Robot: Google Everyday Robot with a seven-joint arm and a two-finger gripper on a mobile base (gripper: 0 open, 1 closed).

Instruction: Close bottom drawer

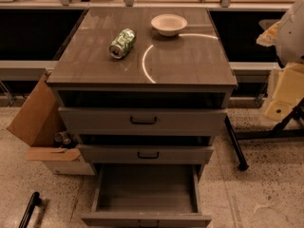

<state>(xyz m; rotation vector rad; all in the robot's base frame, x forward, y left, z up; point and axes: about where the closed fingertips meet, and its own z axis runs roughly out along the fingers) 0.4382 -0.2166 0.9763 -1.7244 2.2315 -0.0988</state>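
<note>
The bottom drawer [146, 218] is pulled far out of the grey-brown cabinet [142, 80]. Its plain grey box interior [146, 189] is open to view and holds nothing. Its front lies at the lower edge of the view, with the small dark handle mostly cut off. The middle drawer [146, 154] and the top drawer [142, 120] above it stick out a little. My gripper [284, 96] is a cream-coloured part at the right edge, under the white arm [290, 27]. It is well to the right of the cabinet, well above the level of the top, and touches nothing.
A green can [122, 43] lies on its side on the cabinet top, with a white bowl [168, 24] behind it. A cardboard box [38, 122] stands on the floor at the left. A black bar [28, 209] lies at the lower left. A black leg [235, 144] slants at the right.
</note>
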